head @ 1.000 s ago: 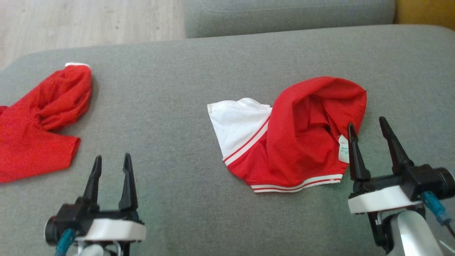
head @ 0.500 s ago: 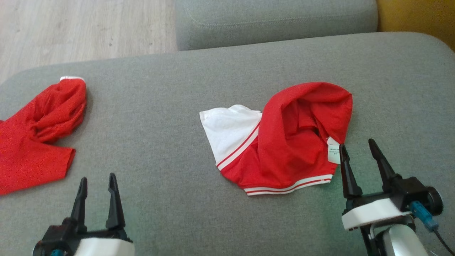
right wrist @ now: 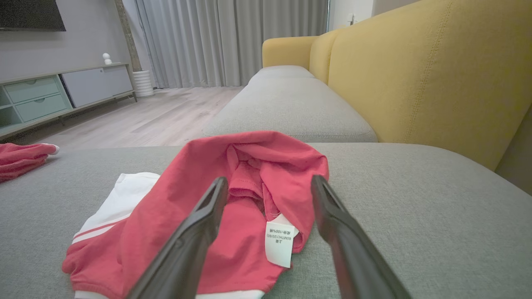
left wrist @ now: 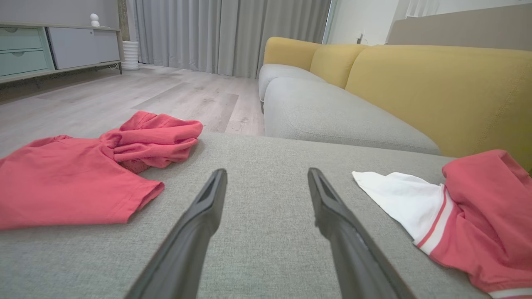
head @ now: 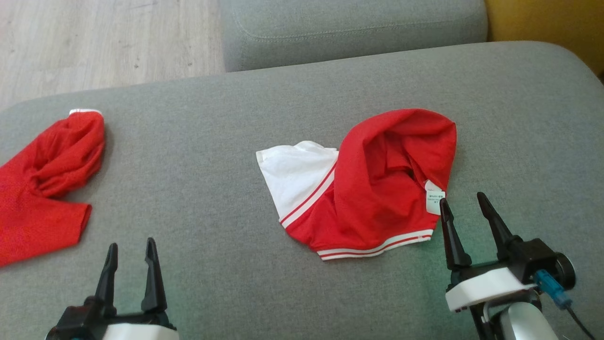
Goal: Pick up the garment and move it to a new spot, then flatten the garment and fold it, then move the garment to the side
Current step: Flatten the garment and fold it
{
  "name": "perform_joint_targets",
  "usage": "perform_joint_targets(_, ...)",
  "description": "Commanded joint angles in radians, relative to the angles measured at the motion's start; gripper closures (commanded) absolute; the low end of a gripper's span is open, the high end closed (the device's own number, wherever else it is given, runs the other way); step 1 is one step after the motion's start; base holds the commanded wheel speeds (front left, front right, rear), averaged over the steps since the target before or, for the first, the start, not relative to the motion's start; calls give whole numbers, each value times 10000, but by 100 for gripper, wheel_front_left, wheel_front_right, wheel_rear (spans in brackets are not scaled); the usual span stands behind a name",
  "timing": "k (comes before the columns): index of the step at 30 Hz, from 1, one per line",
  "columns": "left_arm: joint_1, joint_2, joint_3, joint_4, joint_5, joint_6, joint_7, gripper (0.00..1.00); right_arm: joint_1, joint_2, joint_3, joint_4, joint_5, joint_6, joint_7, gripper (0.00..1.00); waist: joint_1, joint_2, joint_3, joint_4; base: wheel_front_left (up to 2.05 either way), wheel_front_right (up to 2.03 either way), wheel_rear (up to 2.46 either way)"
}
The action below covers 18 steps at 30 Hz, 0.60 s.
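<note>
On the broad grey fabric cushion (head: 236,141) the crumpled red-and-white cloth garment (head: 377,189) is lying mid-seat, just ahead of my right pincer (head: 461,197), which is gaping wide and empty by the small white care label (head: 434,202), so I am risking pinching only that tag or one loose layer.

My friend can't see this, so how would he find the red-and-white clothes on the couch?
Find the grey cushion beside the yellow sofa back. The red-and-white garment lies crumpled on its right half, beyond the right claw. Unlike the mostly red garment at the left edge, it has a white panel, white stripes and a white tag.
</note>
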Motion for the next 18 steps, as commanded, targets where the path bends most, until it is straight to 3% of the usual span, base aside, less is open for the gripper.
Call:
perform_joint_targets(1,-380,2,382,-224,134,-51,-95,0,-219,-2,256,-269,51,77,-65,0,0,-1,31,-9,0,0,0)
perform_joint_targets(13,-453,-25,349,-98,242,-124,-95,0,-248,-2,322,-290,43,77,-65,0,0,-1,12,-70,0,0,0)
perform_joint_targets(18,-751,-32,-129,-98,148,-139,-95,0,-312,-1,371,-358,31,77,-65,0,0,-1,78,-199,0,0,0)
